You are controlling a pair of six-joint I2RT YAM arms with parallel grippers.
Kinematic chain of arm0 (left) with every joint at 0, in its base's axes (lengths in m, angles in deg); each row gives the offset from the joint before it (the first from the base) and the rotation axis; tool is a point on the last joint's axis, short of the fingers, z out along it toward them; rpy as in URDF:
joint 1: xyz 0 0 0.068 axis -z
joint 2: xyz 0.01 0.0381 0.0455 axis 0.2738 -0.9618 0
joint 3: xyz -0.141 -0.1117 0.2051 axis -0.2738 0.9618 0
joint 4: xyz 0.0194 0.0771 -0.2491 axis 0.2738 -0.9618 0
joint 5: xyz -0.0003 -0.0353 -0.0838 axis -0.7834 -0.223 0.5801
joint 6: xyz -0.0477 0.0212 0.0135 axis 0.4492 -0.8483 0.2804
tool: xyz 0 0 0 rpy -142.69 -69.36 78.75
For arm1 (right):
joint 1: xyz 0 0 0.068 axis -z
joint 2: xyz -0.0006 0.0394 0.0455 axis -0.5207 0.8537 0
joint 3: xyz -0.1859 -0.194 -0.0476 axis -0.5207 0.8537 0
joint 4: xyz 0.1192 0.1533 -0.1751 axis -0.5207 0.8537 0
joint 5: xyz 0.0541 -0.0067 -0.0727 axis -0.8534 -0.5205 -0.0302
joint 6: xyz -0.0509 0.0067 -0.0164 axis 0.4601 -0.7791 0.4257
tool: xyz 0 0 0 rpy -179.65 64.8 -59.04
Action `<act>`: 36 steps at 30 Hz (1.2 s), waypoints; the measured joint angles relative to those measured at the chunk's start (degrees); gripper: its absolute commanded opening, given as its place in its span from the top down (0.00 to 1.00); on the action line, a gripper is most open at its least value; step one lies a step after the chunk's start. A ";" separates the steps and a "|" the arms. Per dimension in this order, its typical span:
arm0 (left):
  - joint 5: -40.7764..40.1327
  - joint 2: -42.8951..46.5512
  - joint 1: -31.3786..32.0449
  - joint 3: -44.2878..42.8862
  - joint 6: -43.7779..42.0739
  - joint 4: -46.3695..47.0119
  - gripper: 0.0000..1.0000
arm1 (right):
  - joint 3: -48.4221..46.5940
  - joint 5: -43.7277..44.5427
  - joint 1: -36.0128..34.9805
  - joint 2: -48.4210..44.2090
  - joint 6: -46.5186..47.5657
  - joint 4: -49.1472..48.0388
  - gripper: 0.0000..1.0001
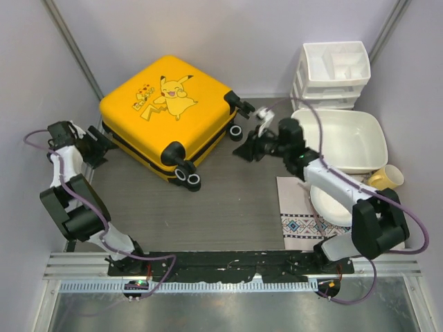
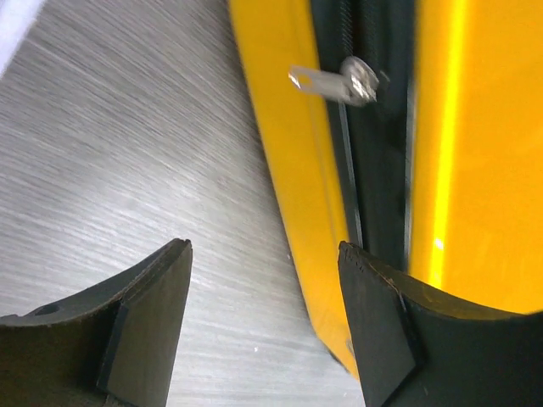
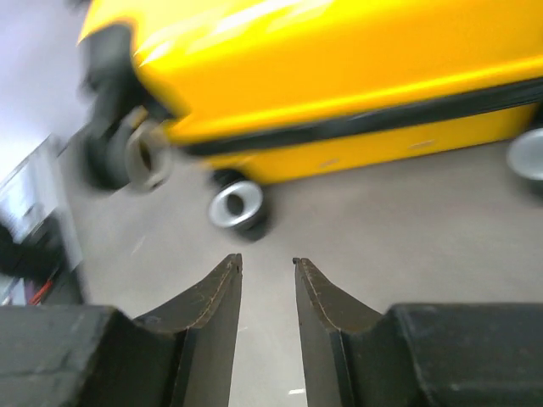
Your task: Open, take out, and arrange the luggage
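Observation:
The yellow Pikachu luggage (image 1: 166,111) lies flat and closed at the back left, its wheels (image 1: 187,176) toward the table's middle. My left gripper (image 1: 98,146) is open at its left corner. In the left wrist view the left gripper (image 2: 263,250) stands beside the yellow shell (image 2: 284,144), its right finger against the black zipper band, with a silver zipper pull (image 2: 327,80) just ahead. My right gripper (image 1: 246,149) hovers to the right of the case, empty. In the right wrist view the right gripper (image 3: 267,259) is narrowly open, facing the case (image 3: 339,59) and a wheel (image 3: 237,203).
A white drawer organizer (image 1: 332,72) stands at the back right, with a white basin (image 1: 353,142) in front of it. A yellow mug (image 1: 386,178), a patterned cloth (image 1: 301,225) and a white dish (image 1: 331,206) lie near the right arm. Grey walls close in on both sides.

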 measured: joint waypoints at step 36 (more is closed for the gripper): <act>6.36 22.14 3.63 20.28 -0.22 1.20 0.27 | -30.38 9.53 14.82 50.77 -19.85 -20.15 0.74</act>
